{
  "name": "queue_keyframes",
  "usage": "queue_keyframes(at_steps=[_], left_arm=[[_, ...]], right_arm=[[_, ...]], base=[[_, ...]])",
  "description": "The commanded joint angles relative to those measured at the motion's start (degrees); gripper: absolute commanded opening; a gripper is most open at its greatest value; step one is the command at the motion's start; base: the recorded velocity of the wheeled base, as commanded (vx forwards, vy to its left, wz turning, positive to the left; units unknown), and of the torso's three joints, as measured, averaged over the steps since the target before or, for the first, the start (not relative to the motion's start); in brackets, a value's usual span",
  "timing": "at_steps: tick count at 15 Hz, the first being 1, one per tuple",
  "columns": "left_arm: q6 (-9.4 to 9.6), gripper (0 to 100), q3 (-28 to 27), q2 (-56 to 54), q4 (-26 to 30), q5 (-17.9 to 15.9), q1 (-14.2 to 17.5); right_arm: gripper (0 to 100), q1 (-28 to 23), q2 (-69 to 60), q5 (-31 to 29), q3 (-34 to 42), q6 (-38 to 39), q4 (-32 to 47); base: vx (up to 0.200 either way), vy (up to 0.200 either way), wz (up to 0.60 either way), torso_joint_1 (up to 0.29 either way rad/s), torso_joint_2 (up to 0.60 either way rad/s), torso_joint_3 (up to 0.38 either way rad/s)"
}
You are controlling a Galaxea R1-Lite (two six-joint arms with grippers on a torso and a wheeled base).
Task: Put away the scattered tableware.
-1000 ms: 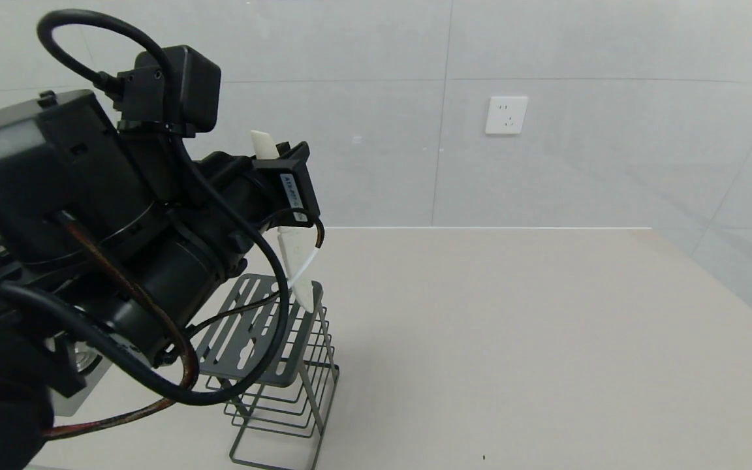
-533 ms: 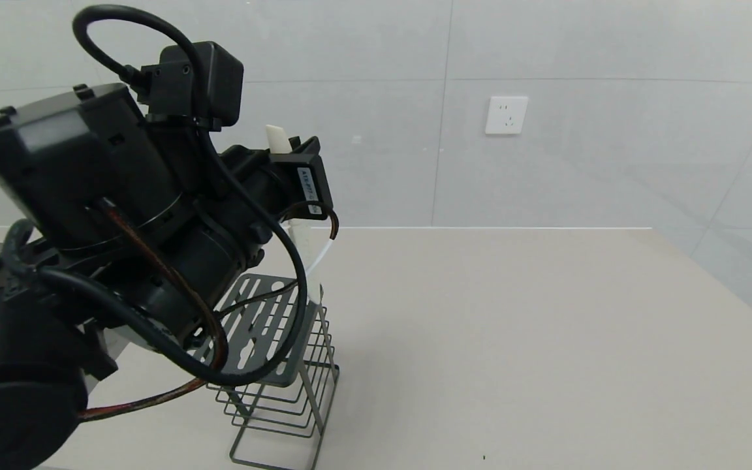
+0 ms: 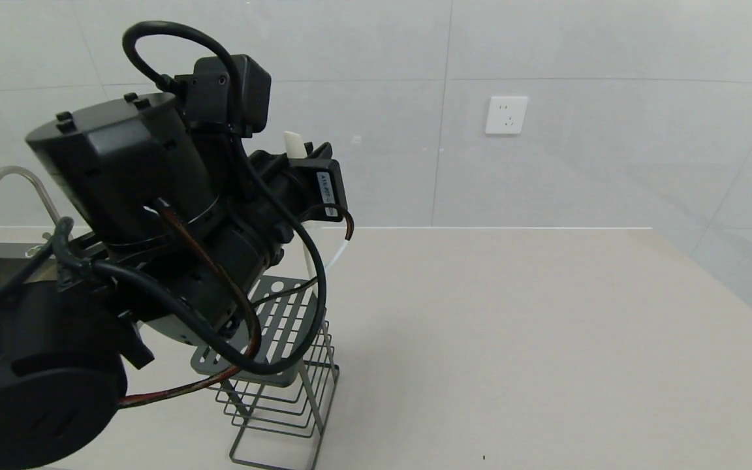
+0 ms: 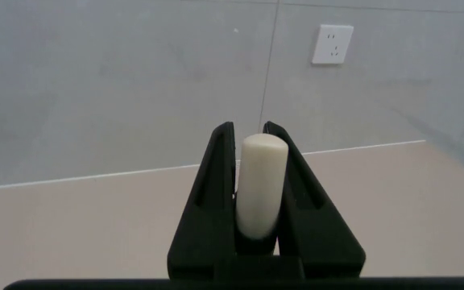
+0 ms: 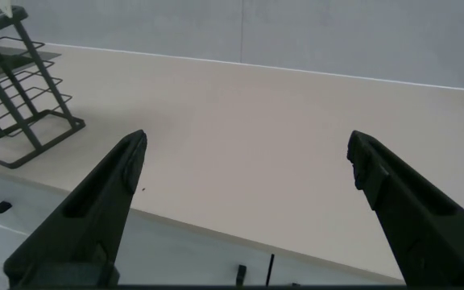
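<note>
**left gripper holding one white utensil upright above the slotted rack**

the left gripper [image 4: 250, 135] is closed on a white utensil [image 4: 260, 185], its two fingers pressed against the rounded handle from either side. in the head view the handle end [image 3: 292, 141] sticks up above the fingers. the long axis runs near upright with a slight tilt. the lower end points down toward the rack and is mostly hidden behind the arm and its cables, so what kind of utensil it is cannot be told.

the rack [image 3: 282, 314] is a dark wire stand with a slotted top plate. it stands on the counter [image 3: 513, 326], below the left gripper and apart from it. the coming move probably turns on this vertical relation, since the utensil's lower end has to line up over one slot before it goes down.

the right gripper [image 5: 246, 141] is spread wide and holds nothing. it hangs above the counter's front edge with the rack [image 5: 18, 84] well off to one side, so the left arm is the nearer.

count: one utensil, one rack, two grippers. a faucet [image 3: 14, 177] and a wall socket [image 3: 506, 115] are in the background.
</note>
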Motion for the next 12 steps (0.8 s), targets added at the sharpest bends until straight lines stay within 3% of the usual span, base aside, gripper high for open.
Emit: queue_keyframes(at_steps=[1, 5, 8, 10, 12], left_arm=[[0.24, 0, -2.6, 1.1, 0.2, 0.0, 0.2], [2.17, 0, -4.1, 0.5, 0.5, 1.8, 0.2], [5.60, 0, -4.2, -2.3, 1.0, 3.8, -1.3], [5.07, 0, -2.7, -3.6, 0.4, 4.1, -1.4], [4.72, 0, 2.2, -6.3, 0.2, 5.0, -1.5]], right_arm=[[100, 0.0, 0.1, -0.1, 0.0, -0.1, 0.0], [100, 0.0, 0.1, -0.2, 0.0, -0.1, 0.0], [100, 0.0, 0.1, -0.2, 0.0, -0.1, -0.2], [100, 0.0, 0.1, -0.2, 0.0, -0.5, -0.2], [100, 0.0, 0.1, -0.3, 0.0, -1.1, -0.2]], base=[[0.000, 0.000, 0.00, 0.000, 0.00, 0.000], [0.000, 0.000, 0.00, 0.000, 0.00, 0.000], [0.000, 0.000, 0.00, 0.000, 0.00, 0.000], [0.000, 0.000, 0.00, 0.000, 0.00, 0.000], [0.000, 0.000, 0.00, 0.000, 0.00, 0.000]])
